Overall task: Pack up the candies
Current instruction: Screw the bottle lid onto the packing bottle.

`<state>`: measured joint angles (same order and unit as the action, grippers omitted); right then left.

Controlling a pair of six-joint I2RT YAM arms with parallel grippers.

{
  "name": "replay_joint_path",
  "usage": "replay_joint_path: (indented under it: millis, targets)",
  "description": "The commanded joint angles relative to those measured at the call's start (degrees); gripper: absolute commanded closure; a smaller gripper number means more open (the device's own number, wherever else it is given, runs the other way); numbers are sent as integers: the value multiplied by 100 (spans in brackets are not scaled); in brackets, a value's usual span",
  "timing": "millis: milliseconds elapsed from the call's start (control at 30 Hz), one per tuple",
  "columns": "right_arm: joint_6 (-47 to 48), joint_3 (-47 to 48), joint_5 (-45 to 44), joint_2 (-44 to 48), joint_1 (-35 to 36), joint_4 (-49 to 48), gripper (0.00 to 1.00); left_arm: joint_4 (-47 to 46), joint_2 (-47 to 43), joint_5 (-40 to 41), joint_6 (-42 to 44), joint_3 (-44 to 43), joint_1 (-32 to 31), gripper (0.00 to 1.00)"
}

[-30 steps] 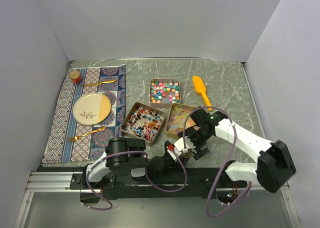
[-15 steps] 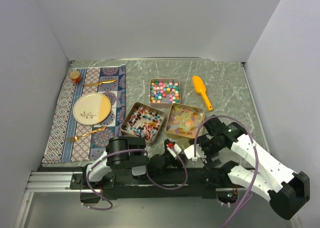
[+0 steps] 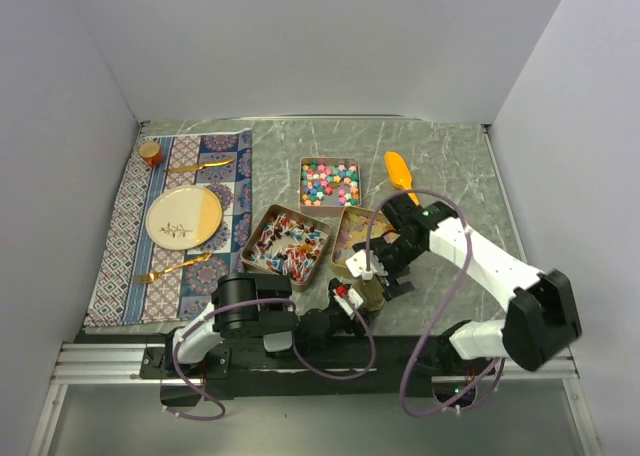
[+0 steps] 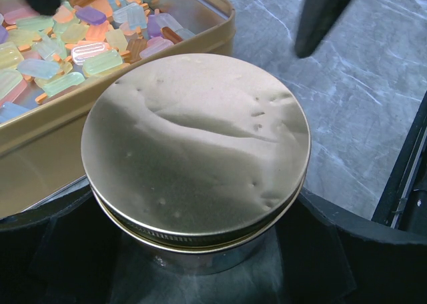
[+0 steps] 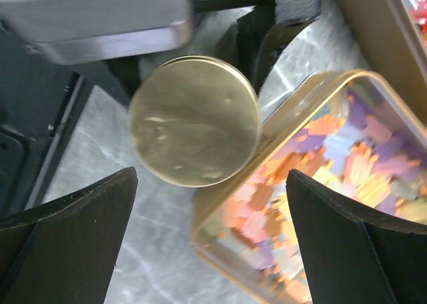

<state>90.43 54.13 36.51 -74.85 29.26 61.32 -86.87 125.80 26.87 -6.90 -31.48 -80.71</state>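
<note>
**A:** Down at the near edge, the round tin (image 4: 195, 147) sits lid-on between the left gripper (image 4: 200, 251)'s fingers, clamped by the look of it, right beside the pastel candy tray (image 5: 320, 177).

**B:** And the right gripper (image 5: 200, 241)? Half a second ago it was pulled back toward the base; now it hovers over the tin, fingers wide apart, holding nothing.

**A:** My guess is it's lining up on that lid. Candies all sit in their three trays.
</note>
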Motion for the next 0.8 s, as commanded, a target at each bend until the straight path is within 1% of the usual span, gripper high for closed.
replay_joint_path:
  millis: [0,67,233,467,633,667,700,767]
  targets:
    - [774,467,181,-521,159,530,0,-410,683,72,-198,424,-15,99]
    - [983,415,94,-557,255,504,0,-418,701,108,-181,415,-15,99]
    - [1143,37,-92,-513,405,179,0,-454,692,116,-154,424,-24,99]
    - [1126,45,-180,-706,528,100,0,-454,718,134,-163,406,-15,99]
    - [933,-78,-197,-715,555,-286,0,-419,727,116,-189,406,-6,99]
    - [837,-87,-180,-715,564,-331,2,-410,727,125,-189,406,-6,99]
    - [731,-69,-145,-707,572,-375,10,-418,718,125,-198,406,-6,99]
    - [407,-95,-118,-698,572,-559,20,-366,718,134,-216,389,-6,99]
